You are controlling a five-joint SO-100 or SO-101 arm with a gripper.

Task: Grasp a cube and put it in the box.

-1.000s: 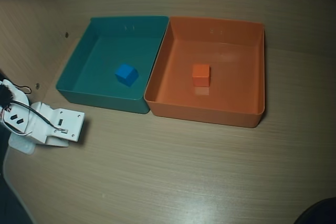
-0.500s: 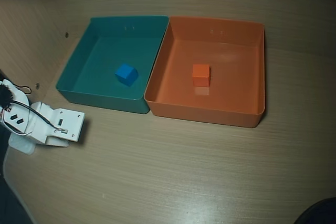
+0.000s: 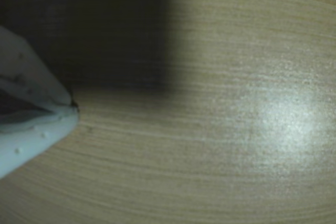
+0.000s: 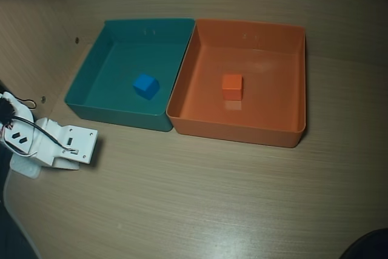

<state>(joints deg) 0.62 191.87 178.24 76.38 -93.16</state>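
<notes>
The small orange cube (image 4: 231, 86) rests on the floor of the orange box (image 4: 295, 77), near its middle, in the overhead view. Nothing touches it. My white gripper (image 4: 90, 145) lies low over the table at the far left, well clear of both bins and in front of the teal one. In the wrist view my gripper (image 3: 73, 106) comes in from the left edge, its two white fingers (image 3: 31, 140) meeting at the tip with nothing between them, over bare wood. Cube and box are out of that view.
A teal bin (image 4: 85, 86) stands against the orange box's left side, holding a small blue cube (image 4: 145, 85). Black wires (image 4: 24, 122) loop over the arm at the left edge. Bare wooden table (image 4: 200, 198) spreads in front of the bins.
</notes>
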